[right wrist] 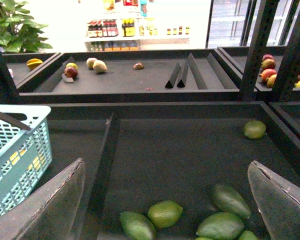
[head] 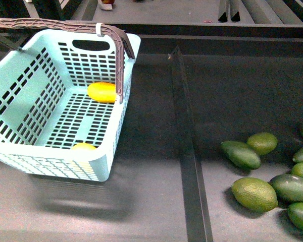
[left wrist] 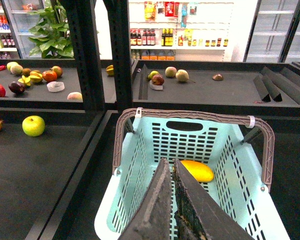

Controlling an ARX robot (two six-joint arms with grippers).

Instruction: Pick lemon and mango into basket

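- Front view: the basket (head: 20,91) stands on the dark desk (head: 156,151) at the left, its brown handle (head: 122,60) swung across the top. The mango (head: 102,92) lies on the basket floor by the far wall, just beside the handle's right leg. A smaller yellow fruit, most likely the lemon (head: 84,146), lies against the near wall, half hidden by the rim. Both fruits look to be inside, so the task seems done or nearly so. A cluster of green fruits (head: 254,193) lies well apart at the right, beyond a divider (head: 187,151). Neither arm shows here.
- Left wrist view: the left gripper (left wrist: 173,170) hangs short of the basket (left wrist: 140,165), pointing towards it. Its jaws are nearly together with only a thin slit between them, and nothing is held. The mango (left wrist: 197,171) lies on the floor past the tips, apart from them. The lemon is not visible here; the gripper may be covering it. Shelves behind carry other fruit.
- Right wrist view: the right gripper (right wrist: 165,200) is spread wide and empty, one jaw at each lower corner of the picture. It is held short of the green fruits (right wrist: 165,213), touching none. A corner of the basket (right wrist: 20,150) shows at the edge, well apart.
- Judgement: nothing appears to remain; the arms are already clear.
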